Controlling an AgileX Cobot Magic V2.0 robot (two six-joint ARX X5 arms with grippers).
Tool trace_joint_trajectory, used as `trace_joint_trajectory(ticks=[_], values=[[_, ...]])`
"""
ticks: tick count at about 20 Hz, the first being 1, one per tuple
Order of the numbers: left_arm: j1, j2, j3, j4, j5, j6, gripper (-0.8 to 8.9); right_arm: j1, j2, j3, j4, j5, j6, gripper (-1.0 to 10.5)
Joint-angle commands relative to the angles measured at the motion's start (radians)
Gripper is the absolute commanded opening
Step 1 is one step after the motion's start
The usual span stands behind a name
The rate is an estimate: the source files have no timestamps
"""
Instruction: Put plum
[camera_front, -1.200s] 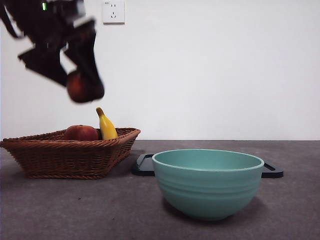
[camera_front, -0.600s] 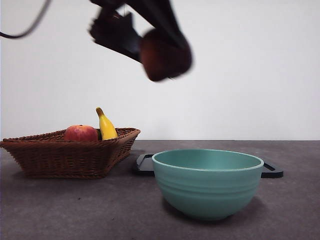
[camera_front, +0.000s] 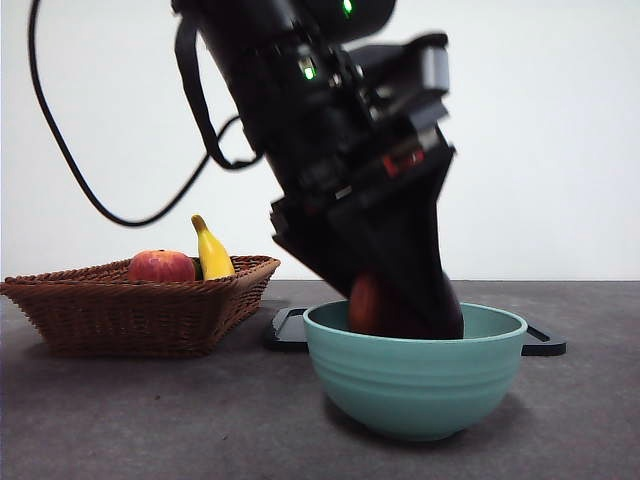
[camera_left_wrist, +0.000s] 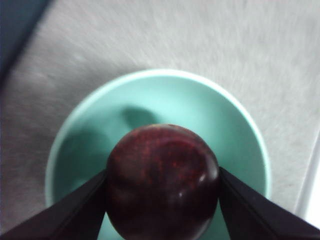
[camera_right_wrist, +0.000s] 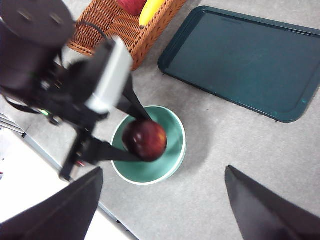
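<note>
Left gripper (camera_front: 405, 305) is clamped on the plum (camera_left_wrist: 162, 182), one jaw on each flank. Directly beneath it sits the green bowl (camera_front: 415, 385); the plum is down at rim level, partly inside, above the bowl's centre. It does not touch the floor yet.

Recommendation: descend a little more, then part the jaws gently and withdraw straight up, clear of the rim.

Right gripper (camera_right_wrist: 162, 210) waits high above, jaws wide apart.

Count: one plum, one bowl, one dark tray (camera_right_wrist: 245, 60) behind the bowl, one wicker basket (camera_front: 140, 305) off to the side holding one red-orange fruit (camera_front: 161, 266) and one banana (camera_front: 212, 252).
</note>
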Motion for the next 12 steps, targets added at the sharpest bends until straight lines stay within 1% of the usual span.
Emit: trace_joint_trajectory(ticks=[1,5,12], values=[[-0.021,0.035,0.020,0.025,-0.020,0.039,2.97,0.004,0.004,0.019,0.009,0.000,0.010,3.9],[-0.030,0.060,0.020,0.037,-0.050,0.077,2.98,0.004,0.004,0.019,0.010,0.000,0.010,3.9],[-0.032,0.064,0.020,0.030,-0.050,0.078,3.22,0.004,0.004,0.019,0.010,-0.001,0.010,3.9]])
